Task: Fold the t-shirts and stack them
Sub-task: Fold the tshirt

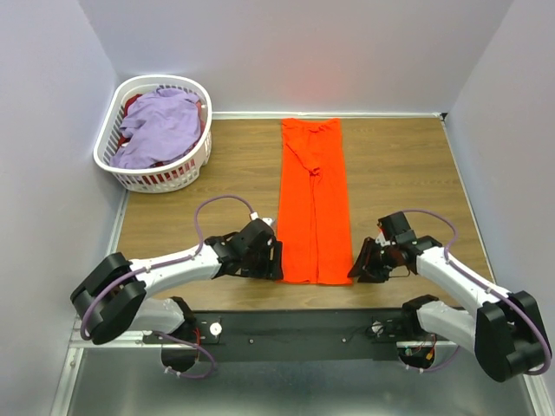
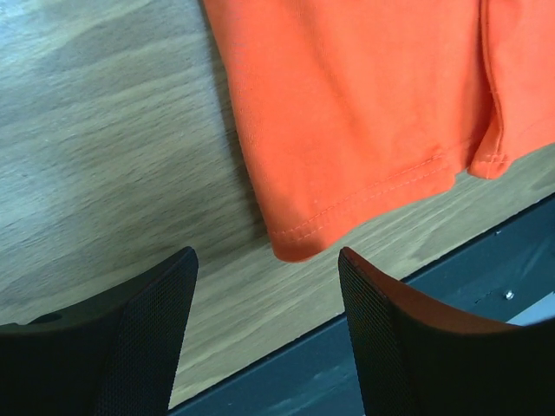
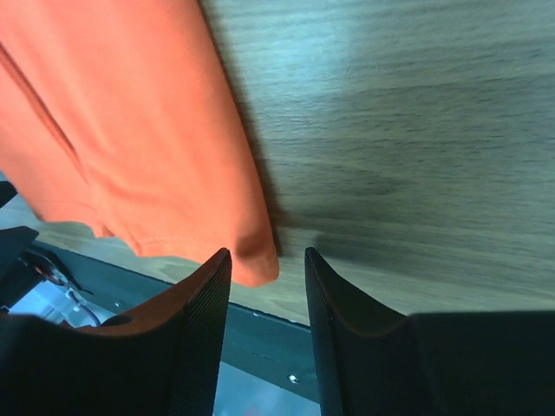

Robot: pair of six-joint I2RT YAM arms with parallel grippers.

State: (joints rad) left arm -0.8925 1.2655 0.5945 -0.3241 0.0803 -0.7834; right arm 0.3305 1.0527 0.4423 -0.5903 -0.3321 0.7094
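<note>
1. Orange tee (image 1: 314,204) lies flat on the table (image 1: 408,173), long axis 12-to-6, hem nearest the arms.
2. Left gripper (image 2: 269,260), jaws wide apart, has its hem corner at 12.
3. Right gripper (image 3: 267,256), jaws narrowly apart, straddles the other corner.

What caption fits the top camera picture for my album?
Left gripper and right gripper flank the folded orange t-shirt; white laundry basket holds a lavender t-shirt.
</note>
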